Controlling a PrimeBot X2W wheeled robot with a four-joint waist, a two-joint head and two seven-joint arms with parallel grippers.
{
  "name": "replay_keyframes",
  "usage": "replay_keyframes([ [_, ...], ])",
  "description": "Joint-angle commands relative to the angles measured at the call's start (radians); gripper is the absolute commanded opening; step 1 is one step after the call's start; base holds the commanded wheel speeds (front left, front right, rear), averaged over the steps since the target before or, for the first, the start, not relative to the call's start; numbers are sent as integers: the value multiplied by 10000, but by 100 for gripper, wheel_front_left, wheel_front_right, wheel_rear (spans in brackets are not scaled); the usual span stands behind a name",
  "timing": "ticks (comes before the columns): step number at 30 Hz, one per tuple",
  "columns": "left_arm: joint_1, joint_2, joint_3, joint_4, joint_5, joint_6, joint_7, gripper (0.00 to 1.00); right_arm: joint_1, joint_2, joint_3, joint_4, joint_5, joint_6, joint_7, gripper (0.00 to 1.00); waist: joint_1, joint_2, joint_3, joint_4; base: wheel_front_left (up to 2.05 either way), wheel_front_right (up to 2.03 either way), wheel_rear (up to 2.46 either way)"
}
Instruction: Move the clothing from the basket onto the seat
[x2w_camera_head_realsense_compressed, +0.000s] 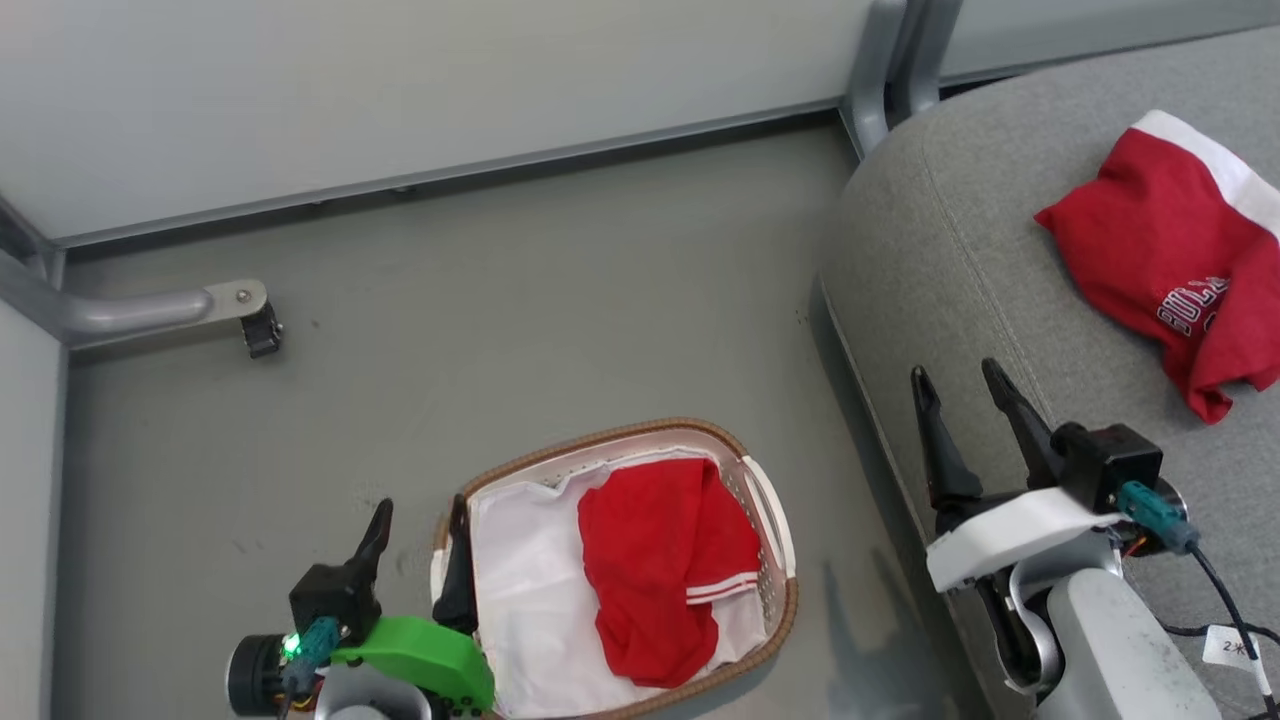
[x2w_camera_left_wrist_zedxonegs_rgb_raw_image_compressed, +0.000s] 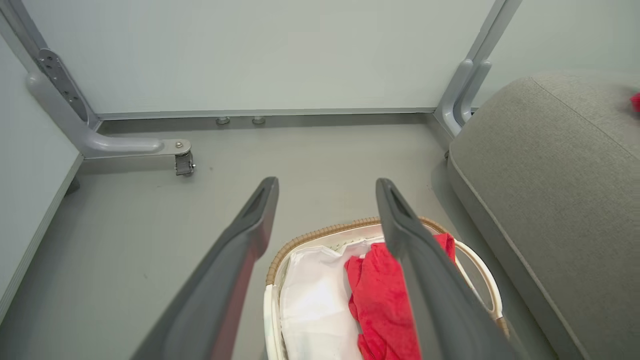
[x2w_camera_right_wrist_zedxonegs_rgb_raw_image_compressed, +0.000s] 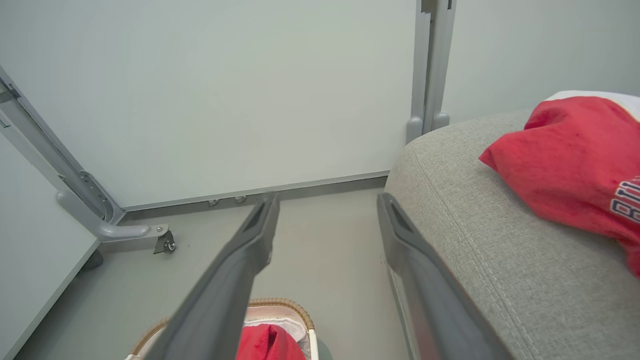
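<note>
One red garment with printed letters (x2w_camera_head_realsense_compressed: 1165, 260) lies crumpled on the grey seat (x2w_camera_head_realsense_compressed: 960, 250) at the right; the right wrist view has it (x2w_camera_right_wrist_zedxonegs_rgb_raw_image_compressed: 570, 160) on the seat (x2w_camera_right_wrist_zedxonegs_rgb_raw_image_compressed: 500, 240) too. A second red garment with white stripes (x2w_camera_head_realsense_compressed: 660, 570) rests in the basket (x2w_camera_head_realsense_compressed: 600, 440) on a white sheet (x2w_camera_head_realsense_compressed: 530, 600). My left gripper (x2w_camera_head_realsense_compressed: 420, 520) hangs open at the basket's left rim, holding nothing. My right gripper (x2w_camera_head_realsense_compressed: 955, 385) is open and empty over the seat's left edge. In the left wrist view the open fingers (x2w_camera_left_wrist_zedxonegs_rgb_raw_image_compressed: 255, 220) frame the basket (x2w_camera_left_wrist_zedxonegs_rgb_raw_image_compressed: 320, 235) and its garment (x2w_camera_left_wrist_zedxonegs_rgb_raw_image_compressed: 380, 300).
A grey partition wall with a metal foot and caster (x2w_camera_head_realsense_compressed: 260, 330) stands at the back left. An upright post (x2w_camera_head_realsense_compressed: 885, 70) rises behind the seat's corner. Bare grey floor (x2w_camera_head_realsense_compressed: 500, 320) stretches between the wall, the basket and the seat.
</note>
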Motion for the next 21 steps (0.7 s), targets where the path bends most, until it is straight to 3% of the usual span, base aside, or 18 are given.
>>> replay_keyframes([
  [1, -412, 30, -155, 124, 61, -48, 11, 100, -264, -26, 47, -143, 114, -14, -42, 100, 1, 0, 1113, -801, 0, 0, 0],
  [11, -2317, 47, -1306, 1659, 144, -259, 9, 100, -1375, 70, 415, -1163, 548, -14, -42, 100, 1, 0, 3079, -1918, 0, 0, 0],
  [21, -4135, 59, -2283, 3625, 227, -477, 9, 100, -2248, 156, 707, -1658, 998, -14, -42, 100, 1, 0, 4723, -2534, 0, 0, 0],
])
